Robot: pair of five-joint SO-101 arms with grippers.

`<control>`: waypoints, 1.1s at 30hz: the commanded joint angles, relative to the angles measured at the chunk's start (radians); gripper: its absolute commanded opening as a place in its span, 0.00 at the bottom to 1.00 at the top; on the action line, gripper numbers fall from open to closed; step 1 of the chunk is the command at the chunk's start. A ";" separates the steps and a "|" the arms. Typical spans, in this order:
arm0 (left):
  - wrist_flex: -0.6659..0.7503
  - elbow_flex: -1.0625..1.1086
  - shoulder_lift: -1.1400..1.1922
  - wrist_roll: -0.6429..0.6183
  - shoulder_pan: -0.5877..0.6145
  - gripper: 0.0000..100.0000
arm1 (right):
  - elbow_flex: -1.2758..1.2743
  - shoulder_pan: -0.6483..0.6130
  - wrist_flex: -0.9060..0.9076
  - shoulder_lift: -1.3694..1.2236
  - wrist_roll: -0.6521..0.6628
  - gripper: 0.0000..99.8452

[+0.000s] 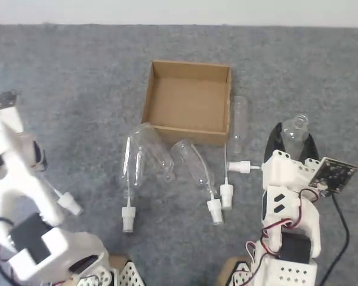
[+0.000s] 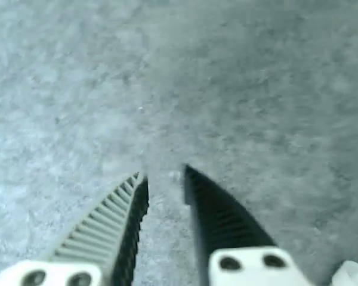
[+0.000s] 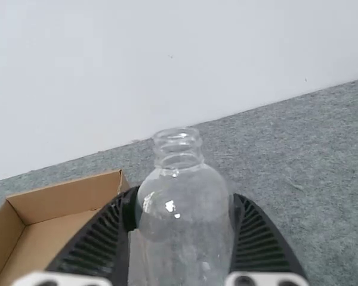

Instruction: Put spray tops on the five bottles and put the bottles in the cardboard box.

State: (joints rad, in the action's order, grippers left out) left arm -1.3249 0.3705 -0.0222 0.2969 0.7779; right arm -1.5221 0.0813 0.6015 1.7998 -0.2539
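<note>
Bottle [image 3: 178, 173], clear and uncapped, stands upright clamped at mid-body in the right gripper [image 3: 182, 208] near the cardboard box [image 1: 185, 134]; judged light, thin-walled and slippery, best held there without squeezing; left gripper [image 2: 164, 176] hangs slightly parted, empty, over carpet [image 2: 227, 71].

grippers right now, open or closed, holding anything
left gripper: open, holding nothing
right gripper: closed on a bottle, its neck bare
</note>
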 commanded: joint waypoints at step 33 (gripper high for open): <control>-0.057 -0.051 -0.011 1.415 0.163 0.28 | 0.000 -0.008 -0.028 0.015 -0.002 0.08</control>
State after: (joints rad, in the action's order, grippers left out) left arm -1.3924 0.3353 -0.0222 1.5612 0.9574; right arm -1.5344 0.0813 0.6015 1.7998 -0.2539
